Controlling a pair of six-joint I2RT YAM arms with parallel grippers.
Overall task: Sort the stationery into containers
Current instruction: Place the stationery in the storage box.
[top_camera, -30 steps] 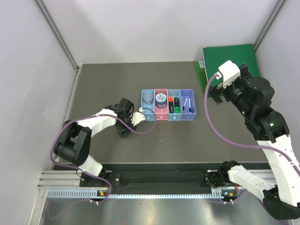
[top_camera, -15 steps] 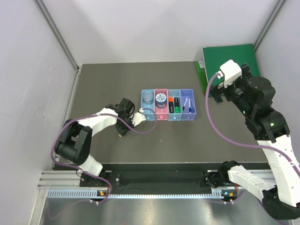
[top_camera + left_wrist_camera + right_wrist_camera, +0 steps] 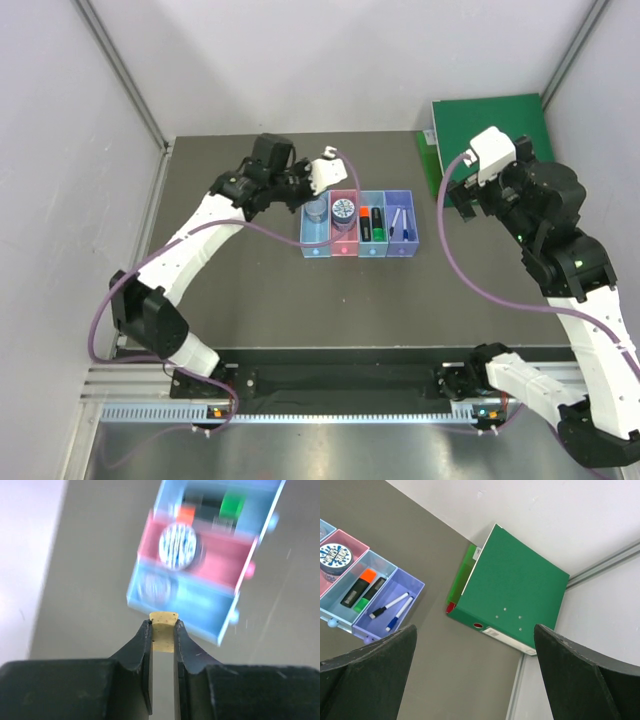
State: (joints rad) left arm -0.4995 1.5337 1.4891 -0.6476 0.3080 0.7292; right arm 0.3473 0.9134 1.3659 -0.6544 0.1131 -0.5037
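**Top view.** You have the row of four bins (image 3: 318,246) mid-table (image 3: 240,290), and most of it is filled. The grey tin (image 3: 316,209) sits in the left light-blue bin and the blue tin (image 3: 343,210) in the pink one. The two highlighters (image 3: 371,222) lie side by side in the third bin, and the two pens (image 3: 399,222) are in the purple one. No loose stationery shows on the dark surface. Your left gripper (image 3: 303,193) hangs at the far left corner of the row, over or just beside the first bin. What it carries is too small to tell from here. Your right gripper (image 3: 461,197) is raised well to the right, near the green binder (image 3: 490,120).

**Left wrist.** The jaws are clamped on the tan block (image 3: 164,619), which sticks out just past the fingertips. The bins below are blurred. The block hangs above the outer wall of the light-blue bin that holds the grey tin.

**Right wrist.** The jaws stand wide apart with nothing between them. The view looks down on the binder and the right end of the row.

**Progress.** Judged nearly complete: six items are binned and the block is the last one, in hand and not yet dropped. What is left for you is to choose its bin and let go. The block is tiny, so get it inside the walls first.
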